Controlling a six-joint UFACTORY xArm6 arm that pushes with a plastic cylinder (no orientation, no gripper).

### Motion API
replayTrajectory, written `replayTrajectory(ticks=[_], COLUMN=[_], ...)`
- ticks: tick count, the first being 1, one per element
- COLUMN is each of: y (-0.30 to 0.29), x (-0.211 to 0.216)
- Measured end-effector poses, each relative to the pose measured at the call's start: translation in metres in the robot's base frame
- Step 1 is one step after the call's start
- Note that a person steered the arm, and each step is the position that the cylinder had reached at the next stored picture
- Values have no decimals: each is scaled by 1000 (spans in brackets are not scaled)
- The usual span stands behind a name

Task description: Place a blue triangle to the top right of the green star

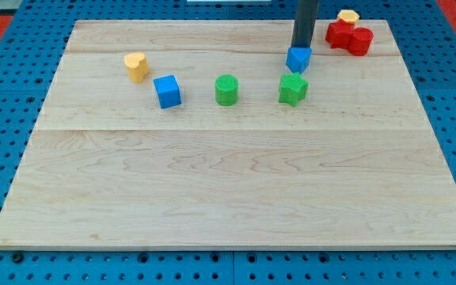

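My tip (302, 47) sat right behind the blue triangle (298, 59), touching or nearly so; it's a bare rod, holds nothing, only pushes. Landmark = green star (293, 89). The triangle stood just above the star, a hair to its right, near but w/ a small gap. I judged the placing step well underway, close to done: the block was above the star but barely right of it. Next move prob. called for getting round to the triangle's left side and nudging it rightward a bit, w/o driving it down into the star.

Other stuff: green cylinder (226, 90) left of the star, blue cube (167, 91) further left, yellow heart (136, 66) further still and a bit higher. Up and right of the star: a red block cluster (349, 36) w/ a small yellow block (348, 16) behind it, shapes unclear. That cluster was the only thing on the rightward path, still apart from the triangle; an overlong push could reach it.
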State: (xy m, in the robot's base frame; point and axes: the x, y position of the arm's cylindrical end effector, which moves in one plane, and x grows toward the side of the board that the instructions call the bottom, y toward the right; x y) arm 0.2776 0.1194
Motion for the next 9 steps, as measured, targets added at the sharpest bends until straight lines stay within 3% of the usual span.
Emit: replayTrajectory(ticks=[1, 2, 4, 5, 6, 8, 9], y=[-1, -43, -43, -34, -37, 22, 21], x=[-23, -31, 38, 49, 13, 5, 1])
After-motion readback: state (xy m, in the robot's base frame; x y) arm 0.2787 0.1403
